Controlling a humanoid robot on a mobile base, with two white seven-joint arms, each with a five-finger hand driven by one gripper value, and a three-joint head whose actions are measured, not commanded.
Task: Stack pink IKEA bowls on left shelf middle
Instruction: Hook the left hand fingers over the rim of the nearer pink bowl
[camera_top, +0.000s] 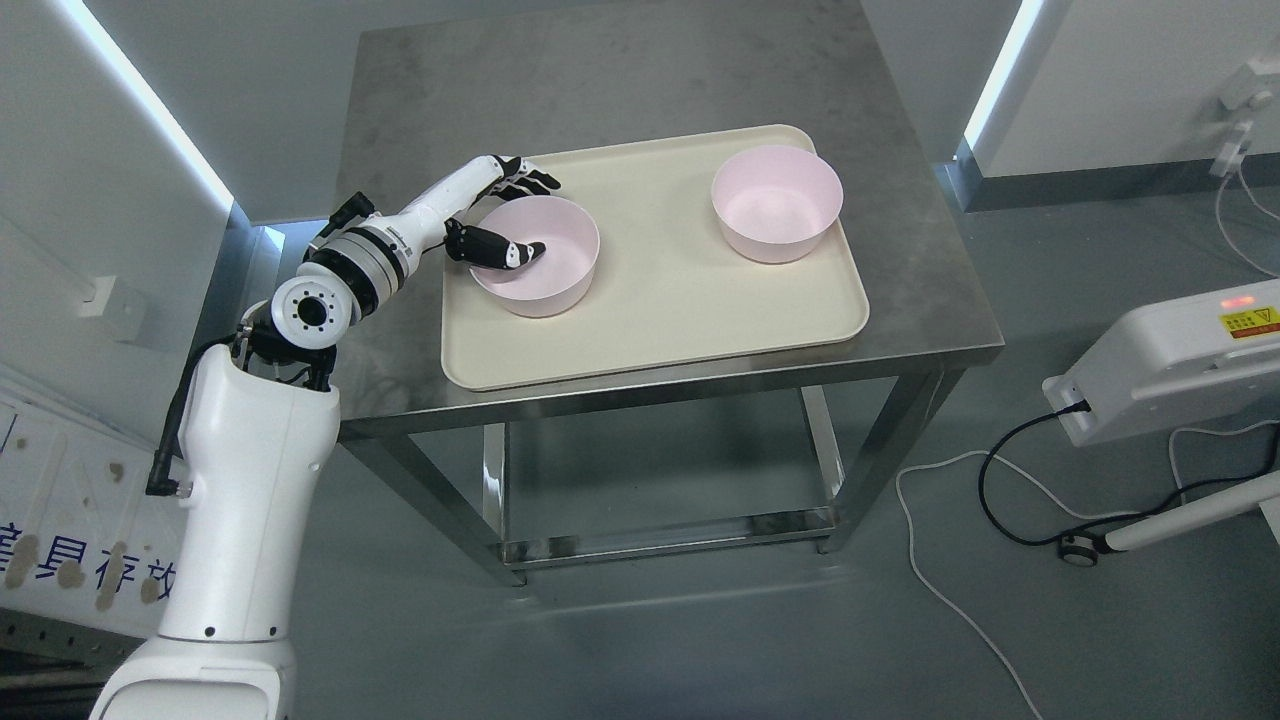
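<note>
Two pink bowls stand upright on a cream tray (690, 330) on a steel table. The left bowl (560, 275) is near the tray's left side; the right bowl (777, 203) is at the tray's far right. My left hand (505, 215) is at the left bowl's left rim: its thumb (500, 250) reaches inside the bowl and its fingers (525, 178) lie outside behind the rim, not yet pinching the wall. The bowl rests on the tray. The right arm does not show.
The steel table (930, 310) has bare surface behind and left of the tray. A white machine (1170, 370) with cables on the floor stands at the right. A wall and light strip run along the left.
</note>
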